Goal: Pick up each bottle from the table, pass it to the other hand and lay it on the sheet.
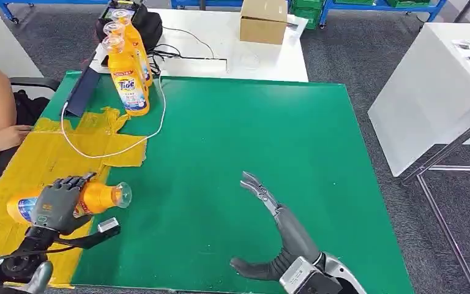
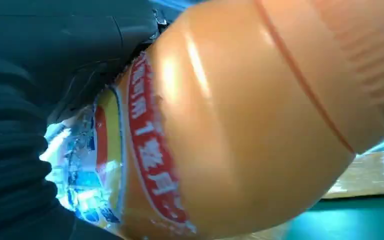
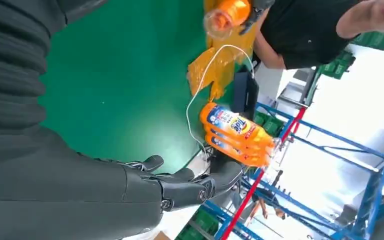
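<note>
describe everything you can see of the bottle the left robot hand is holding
The bottle is glossy orange plastic with a clear cap and a red, yellow and blue label. It lies on its side over the yellow sheet, cap pointing toward the green mat. The left robot hand grips its middle. Whether it rests on the sheet is unclear.

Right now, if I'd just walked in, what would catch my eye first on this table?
Probably the orange bottle lying on its side in the left robot hand, over the yellow sheet at the table's left edge. Next, the upright orange bottles bunched at the far left corner of the green table. The right robot hand is empty, fingers spread above the green surface.
</note>
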Robot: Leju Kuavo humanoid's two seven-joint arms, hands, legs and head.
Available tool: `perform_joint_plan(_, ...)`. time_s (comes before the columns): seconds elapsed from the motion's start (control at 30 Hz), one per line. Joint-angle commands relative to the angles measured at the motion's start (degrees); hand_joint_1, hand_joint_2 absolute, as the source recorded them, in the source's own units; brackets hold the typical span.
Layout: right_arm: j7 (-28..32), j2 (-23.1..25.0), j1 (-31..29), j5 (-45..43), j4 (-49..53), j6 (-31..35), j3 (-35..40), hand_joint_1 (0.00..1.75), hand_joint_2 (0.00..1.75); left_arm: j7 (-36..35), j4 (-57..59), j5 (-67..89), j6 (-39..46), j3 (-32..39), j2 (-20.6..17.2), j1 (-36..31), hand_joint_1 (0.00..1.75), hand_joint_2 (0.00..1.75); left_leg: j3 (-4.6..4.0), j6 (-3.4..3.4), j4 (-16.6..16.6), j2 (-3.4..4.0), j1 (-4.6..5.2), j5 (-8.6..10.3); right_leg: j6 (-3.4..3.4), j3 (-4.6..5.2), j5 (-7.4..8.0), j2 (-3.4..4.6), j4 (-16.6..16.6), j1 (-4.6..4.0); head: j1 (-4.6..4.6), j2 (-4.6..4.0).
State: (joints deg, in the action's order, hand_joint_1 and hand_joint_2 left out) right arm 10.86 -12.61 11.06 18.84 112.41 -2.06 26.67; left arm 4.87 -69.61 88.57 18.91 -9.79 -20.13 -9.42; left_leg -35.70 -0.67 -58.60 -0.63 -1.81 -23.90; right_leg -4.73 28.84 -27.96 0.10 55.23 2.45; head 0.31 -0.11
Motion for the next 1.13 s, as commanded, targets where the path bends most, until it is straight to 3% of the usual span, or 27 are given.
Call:
perform_joint_plan(0.03,-1.0,0.4,-2.0,0.8,-2.6,-0.6,-0.4,0.0,1.75,-11.6,-0.2,1.4,1.9,-8.2,-4.8,-2.0,0.0,1.75,0.23,0.14,0.1,0.03,0.01,-0.06,0.35,-0.27,-0.06,-0.04,-0.1,-0.06,0.0,0.0)
perform_joint_plan(0.07,-1.1,0.3,-1.9,1.1,-2.6,-0.6,-0.3,0.0,1.75,-15.5,-1.0,1.4,1.9,-11.2,-7.0,-2.5,0.0,1.75,0.11,0.09,0.0,0.02,-0.02,-0.04,0.25,-0.11,-0.04,-0.03,0.0,-0.07,0.02,0.0)
perform_joint_plan(0.1,-1.2,0.3,-1.6,1.5,-2.2,-0.3,-0.4,0.0,1.75,-19.9,-2.6,1.4,2.1,-15.5,-9.6,-2.7,0.0,0.0,0.19,0.12,0.1,0.02,0.0,-0.05,0.35,-0.17,-0.07,-0.05,-0.1,-0.07,0.0,0.0)
perform_joint_plan(0.27,-1.1,-0.4,0.9,2.1,0.4,1.5,-1.8,0.0,1.75,-18.6,-13.0,1.4,3.1,-12.6,-9.2,1.9,0.0,0.0,0.18,0.13,0.0,0.06,-0.01,-0.08,0.34,-0.09,-0.08,-0.03,-0.1,-0.08,0.02,0.0)
perform_joint_plan(0.4,-1.4,-1.0,2.9,2.6,1.6,2.5,-3.0,0.0,1.75,-16.7,-20.6,1.4,2.5,-10.3,-6.0,2.9,0.0,0.0,0.09,0.17,0.0,-0.08,0.0,-0.1,0.27,-0.1,-0.11,-0.15,-0.1,-0.05,0.0,0.0)
perform_joint_plan(0.5,-0.4,-0.6,3.8,4.0,2.5,3.8,-3.1,0.0,1.75,-5.0,-24.4,-3.3,5.8,-3.0,3.8,5.4,0.0,0.0,0.13,0.18,0.1,-0.12,0.05,-0.05,0.28,-0.17,-0.08,-0.18,-0.1,-0.02,0.02,0.0)
perform_joint_plan(0.53,0.0,-0.2,4.8,7.3,3.4,5.7,-3.2,0.0,0.0,2.0,-26.6,-13.8,3.6,-0.5,8.4,5.8,0.0,0.0,0.06,0.11,0.0,-0.05,0.05,-0.02,0.19,-0.02,-0.04,-0.1,-0.1,0.01,0.02,0.0)
perform_joint_plan(0.57,0.1,-0.5,5.7,8.2,4.4,6.4,-2.7,0.0,0.0,4.1,-28.4,-15.6,1.8,1.2,10.5,5.8,0.0,0.0,0.09,0.15,0.1,-0.07,0.08,-0.03,0.24,-0.07,-0.05,-0.13,-0.1,0.01,0.0,0.0)
perform_joint_plan(0.6,2.5,0.4,6.2,8.8,5.4,8.0,-2.7,0.0,0.0,10.4,-31.4,-26.8,-1.5,1.1,12.9,6.2,0.0,0.0,-0.01,0.14,0.0,-0.23,0.13,0.0,0.16,-0.03,-0.06,-0.27,-0.1,0.07,0.02,0.0)
perform_joint_plan(0.63,5.5,2.3,6.0,6.9,5.8,8.3,-3.3,0.0,0.0,16.4,-34.2,-38.1,-6.5,1.6,12.6,7.4,0.0,0.0,0.07,0.19,0.0,-0.21,0.08,-0.05,0.27,-0.12,-0.08,-0.28,-0.1,-0.01,0.02,0.0)
perform_joint_plan(0.8,4.8,4.1,4.5,7.3,5.5,7.0,-3.8,0.0,0.0,18.3,-36.3,-38.9,-8.2,4.4,12.9,9.6,0.0,0.0,0.06,0.1,0.1,0.28,0.09,-0.08,0.27,-0.19,0.01,0.21,-0.1,0.0,0.02,0.0)
perform_joint_plan(0.9,4.8,4.0,4.6,7.3,5.4,6.9,-3.9,0.0,0.0,18.7,-35.7,-39.0,-8.2,4.6,13.1,9.4,0.0,0.0,0.28,0.1,0.1,0.07,0.05,-0.07,0.22,-0.6,-0.04,0.02,-0.1,-0.03,0.0,0.0)
perform_joint_plan(1.0,5.6,4.3,4.8,6.7,5.4,6.9,-4.2,0.0,0.0,20.7,-35.7,-40.4,-8.5,4.7,13.5,9.3,0.0,0.0,0.27,0.14,0.1,0.04,0.04,-0.03,0.32,-0.15,-0.02,0.01,-0.1,-0.04,0.0,0.0)
perform_joint_plan(1.13,7.9,7.8,4.6,5.2,6.9,5.4,-8.0,0.0,0.0,25.8,-39.3,-57.3,-20.4,7.3,17.6,11.0,0.0,0.0,0.17,0.1,0.0,0.13,0.02,-0.08,0.22,-0.04,-0.04,0.11,-0.1,-0.04,0.02,0.0)
